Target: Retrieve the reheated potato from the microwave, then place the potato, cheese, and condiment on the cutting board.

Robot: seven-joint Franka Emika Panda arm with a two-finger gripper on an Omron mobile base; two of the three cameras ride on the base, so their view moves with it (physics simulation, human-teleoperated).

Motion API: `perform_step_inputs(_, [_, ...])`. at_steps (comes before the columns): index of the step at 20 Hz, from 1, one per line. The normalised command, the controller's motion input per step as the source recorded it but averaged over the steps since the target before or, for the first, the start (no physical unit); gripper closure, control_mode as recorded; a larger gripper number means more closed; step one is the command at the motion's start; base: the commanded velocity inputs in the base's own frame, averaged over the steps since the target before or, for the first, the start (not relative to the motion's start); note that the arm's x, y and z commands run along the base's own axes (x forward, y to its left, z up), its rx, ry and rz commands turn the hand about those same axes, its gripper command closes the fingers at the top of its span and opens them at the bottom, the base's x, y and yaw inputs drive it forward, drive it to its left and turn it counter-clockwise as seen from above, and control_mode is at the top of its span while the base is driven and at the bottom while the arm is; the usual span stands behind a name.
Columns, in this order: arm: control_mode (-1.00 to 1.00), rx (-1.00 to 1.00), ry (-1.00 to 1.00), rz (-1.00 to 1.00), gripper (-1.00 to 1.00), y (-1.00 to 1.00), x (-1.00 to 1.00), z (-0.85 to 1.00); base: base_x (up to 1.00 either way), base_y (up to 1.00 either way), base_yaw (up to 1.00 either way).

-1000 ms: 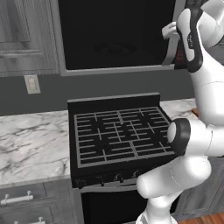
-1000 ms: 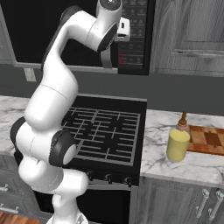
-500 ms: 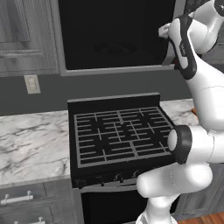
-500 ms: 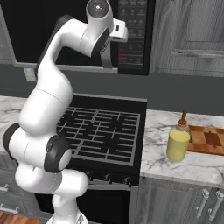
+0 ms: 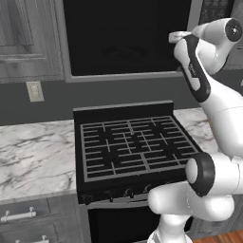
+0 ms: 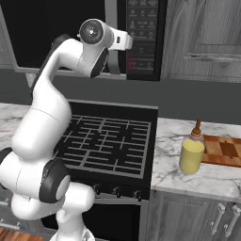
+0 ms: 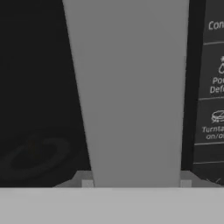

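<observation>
The microwave (image 5: 128, 38) hangs above the stove (image 5: 133, 142), its door shut. The potato you want is presumably inside; the dark glass hides it, and only a faint turntable ring (image 7: 35, 153) comes through in the hand view.

Your gripper (image 7: 136, 183) is up at the right side of the door, with its two fingers set either side of the grey vertical handle (image 7: 131, 87). The bar fills the gap between them, so it reads as a grip on the handle.

The step in hand looks like opening the door.
- Pull towards you along the door's arc, not straight back, since the hinge is probably on the far left edge.
- Let the wrist turn with the door so the fingers do not slip off the bar.
- Keep clear of the button panel (image 6: 141, 33) just right of the handle.
- Swing the door wide enough to reach in afterwards.

Count: one microwave, one handle, one stove. On the worktop (image 6: 207, 181) to the right are one pale-yellow bottle (image 6: 191, 155) and one cutting board (image 6: 226, 150), just beside each other.
</observation>
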Motion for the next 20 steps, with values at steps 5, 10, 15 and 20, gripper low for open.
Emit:
perform_step_inputs(5, [-1.0, 0.0, -0.15, 0.0, 1.0, 0.07, -0.45, 0.25, 0.0, 0.0, 0.0])
perform_step_inputs(10, [-1.0, 0.02, -0.06, -0.07, 1.0, 0.07, -0.48, 0.37, 0.0, 0.0, 0.0])
perform_step_inputs(15, [-1.0, 0.0, 0.0, -0.03, 1.0, 0.02, -0.43, 0.44, 0.0, 0.0, 0.0])
perform_step_inputs(20, [-1.0, 0.0, 0.06, 0.0, 1.0, 0.0, -0.46, 0.56, 0.0, 0.0, 0.0])
